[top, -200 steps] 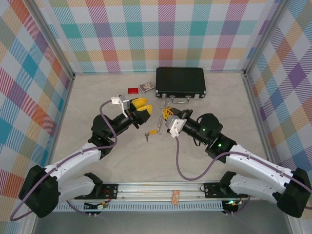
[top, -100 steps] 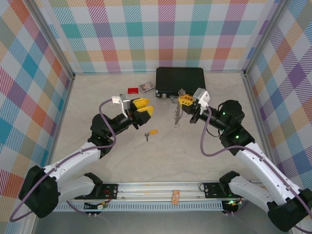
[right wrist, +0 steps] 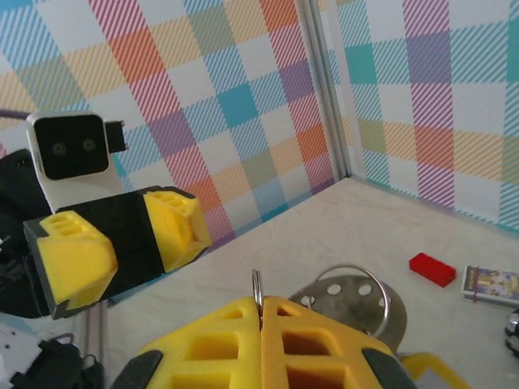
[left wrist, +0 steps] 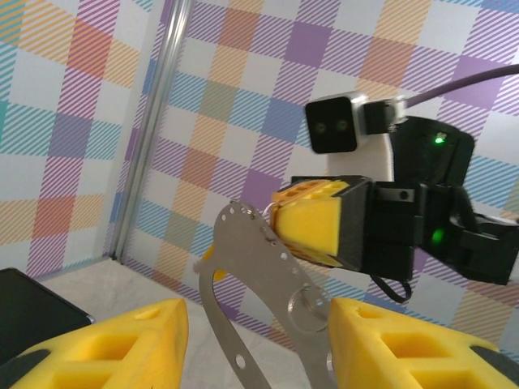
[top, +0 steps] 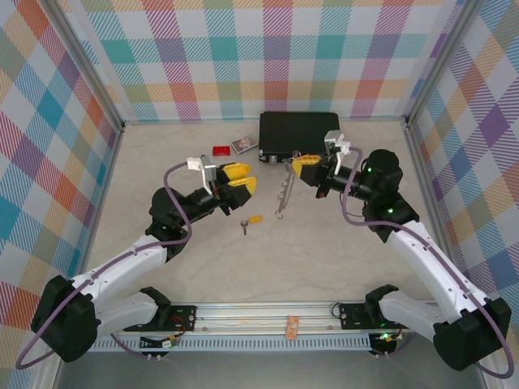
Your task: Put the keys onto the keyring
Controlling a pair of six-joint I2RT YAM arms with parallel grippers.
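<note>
top external view: the keyring is held up over the table by the right gripper. its fingers are pressed shut on the ring's upper end, so the rest hangs down freely. the left gripper is held about half open with nothing between its fingers, near the keyring but apart from it. the keys are found on the table below and between the two grippers, the yellow-headed key just beside the silver key.

because the keyring is pinched at one end only, it could be swung or twisted out of the grip if it were knocked by the left fingers. the small flat keys could also be pushed along the table rather than picked up.

the black case at the back is shut, so nothing can be told of its contents.
</note>
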